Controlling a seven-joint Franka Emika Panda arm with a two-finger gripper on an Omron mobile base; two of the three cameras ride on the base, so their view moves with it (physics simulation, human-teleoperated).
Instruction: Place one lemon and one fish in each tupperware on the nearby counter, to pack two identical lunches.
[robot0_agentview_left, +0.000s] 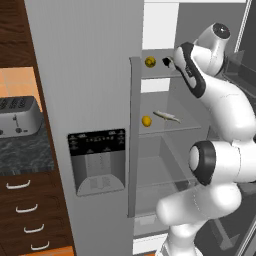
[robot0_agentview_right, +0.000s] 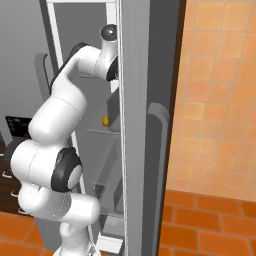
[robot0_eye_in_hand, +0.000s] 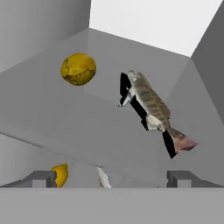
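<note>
Gripper (robot0_eye_in_hand: 111, 177) fingers spread wide, nothing held, inside fridge at top shelf: fish (robot0_eye_in_hand: 151, 107) lies just ahead, slightly right of centre, long axis diagonal to finger line; lemon (robot0_eye_in_hand: 78, 69) further left.

hand view: lower lemon (robot0_eye_in_hand: 60, 174) half behind left fingertip (robot0_eye_in_hand: 41, 177) | lower fish (robot0_eye_in_hand: 103, 177) cut by bottom band | left base: toaster (robot0_agentview_left: 17, 117) cropped at left edge
</note>
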